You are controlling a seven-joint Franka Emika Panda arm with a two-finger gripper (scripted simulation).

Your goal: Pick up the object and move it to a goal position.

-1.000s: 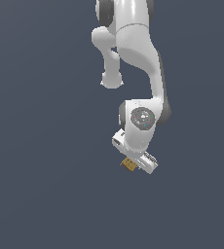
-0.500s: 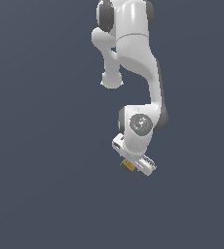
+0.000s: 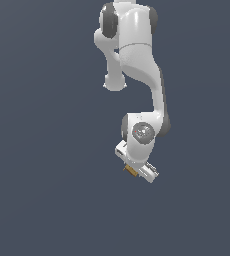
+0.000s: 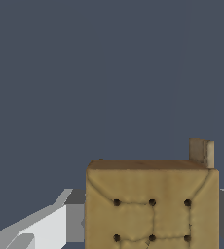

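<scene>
The object (image 4: 152, 206), a tan cardboard-coloured block with small dark specks, fills the wrist view between two grey fingers (image 4: 74, 222). The gripper (image 4: 153, 226) is still open around it. In the exterior view the object (image 3: 130, 171) is only a tiny tan speck under the white gripper (image 3: 133, 170), at the low end of the bent white arm (image 3: 137, 55). A small tan tab sticks out from the block's far corner.
Flat dark grey-blue ground (image 3: 47, 150) surrounds the arm on all sides in both views. No other objects, containers or markers show.
The wrist joint has slid slightly downward in the exterior view. The block stays at almost the same spot.
</scene>
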